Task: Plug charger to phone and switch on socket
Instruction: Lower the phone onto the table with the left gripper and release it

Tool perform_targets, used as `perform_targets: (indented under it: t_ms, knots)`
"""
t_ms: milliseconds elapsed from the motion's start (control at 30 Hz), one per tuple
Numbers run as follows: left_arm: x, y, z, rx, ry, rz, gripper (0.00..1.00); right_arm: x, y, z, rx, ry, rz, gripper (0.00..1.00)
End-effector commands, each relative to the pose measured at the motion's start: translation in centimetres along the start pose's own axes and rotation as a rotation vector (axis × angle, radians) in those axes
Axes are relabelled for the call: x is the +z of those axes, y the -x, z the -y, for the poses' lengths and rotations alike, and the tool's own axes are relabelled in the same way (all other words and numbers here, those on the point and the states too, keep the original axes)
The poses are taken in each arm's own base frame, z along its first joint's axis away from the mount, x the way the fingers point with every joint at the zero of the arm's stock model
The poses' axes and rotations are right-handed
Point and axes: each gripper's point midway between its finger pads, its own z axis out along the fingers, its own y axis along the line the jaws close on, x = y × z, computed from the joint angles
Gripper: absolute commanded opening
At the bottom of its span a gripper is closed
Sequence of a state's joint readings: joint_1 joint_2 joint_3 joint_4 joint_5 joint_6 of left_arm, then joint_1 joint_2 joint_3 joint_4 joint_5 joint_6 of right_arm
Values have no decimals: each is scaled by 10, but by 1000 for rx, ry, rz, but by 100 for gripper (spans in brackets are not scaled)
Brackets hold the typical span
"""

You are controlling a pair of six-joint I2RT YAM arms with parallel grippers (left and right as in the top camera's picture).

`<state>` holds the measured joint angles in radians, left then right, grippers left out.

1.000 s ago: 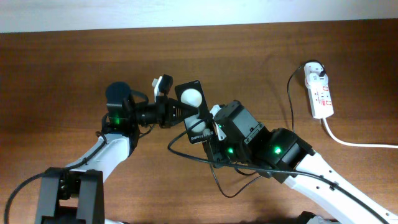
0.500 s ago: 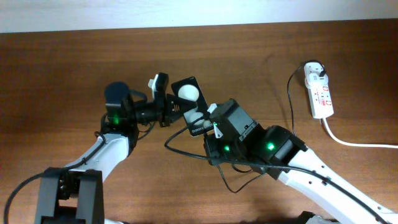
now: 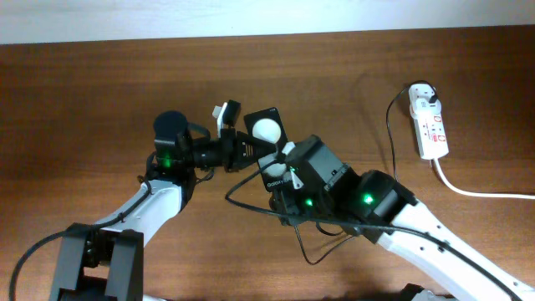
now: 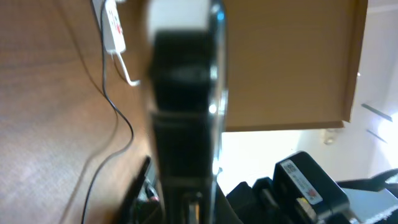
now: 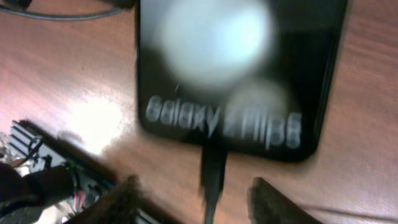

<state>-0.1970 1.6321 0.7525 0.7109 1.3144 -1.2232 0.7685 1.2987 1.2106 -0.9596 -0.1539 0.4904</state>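
My left gripper (image 3: 241,147) is shut on the black phone (image 3: 266,164) and holds it flat above the table. In the left wrist view the phone (image 4: 186,93) shows edge-on between the jaws (image 4: 186,208). In the right wrist view the phone (image 5: 236,74) reads "Galaxy Z Flip6". The charger plug (image 5: 213,168) meets its bottom edge. My right gripper (image 5: 199,196) is open, with a finger on each side of the plug and not touching it; in the overhead view it (image 3: 284,180) sits just below the phone. The black charger cable (image 3: 390,125) runs from a white adapter (image 3: 422,90) on the white socket (image 3: 431,127) at the far right.
A thick white cord (image 3: 476,192) leaves the socket toward the right edge. Slack black cable loops on the wood table (image 3: 84,100) under my right arm (image 3: 309,251). The socket (image 4: 114,31) and cable (image 4: 118,124) also show in the left wrist view.
My left gripper has carried the phone slightly to the right, turning it a little. My right gripper has stayed at the phone's bottom edge.
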Motion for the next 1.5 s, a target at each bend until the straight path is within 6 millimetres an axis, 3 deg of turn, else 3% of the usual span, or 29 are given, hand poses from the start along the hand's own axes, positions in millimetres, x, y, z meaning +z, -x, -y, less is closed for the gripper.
perform_targets:
  t_ms: [0, 133, 267, 333, 500, 667, 933, 1167, 1467]
  knots:
    - [3, 18, -2, 97, 39, 107, 0, -58, 12, -12, -24, 63, 157, 97]
    - [21, 21, -4, 145, 70, 152, 0, -111, 8, -18, -47, 136, 306, 99]
    - [38, 21, 4, 221, 81, 138, 0, -153, 3, -6, -45, 120, 457, 99]
    - [45, 31, -4, 217, 170, 151, 0, -170, -5, 4, -39, 99, 508, 99]
    - [42, 47, -27, 221, 472, 143, 0, -163, -31, 27, -22, 7, 424, 99]
    - [45, 52, -38, 220, 557, 38, 0, -153, -50, 39, -16, -43, 331, 99]
    - [60, 38, -105, 94, 539, -122, 0, -153, -52, 39, -15, -47, 325, 99]
    - [53, 31, -164, 22, 647, -144, 2, -153, -52, 39, -15, -46, 325, 99]
    - [47, 23, -203, -33, 727, -156, 6, -153, -52, 39, -15, -46, 325, 99]
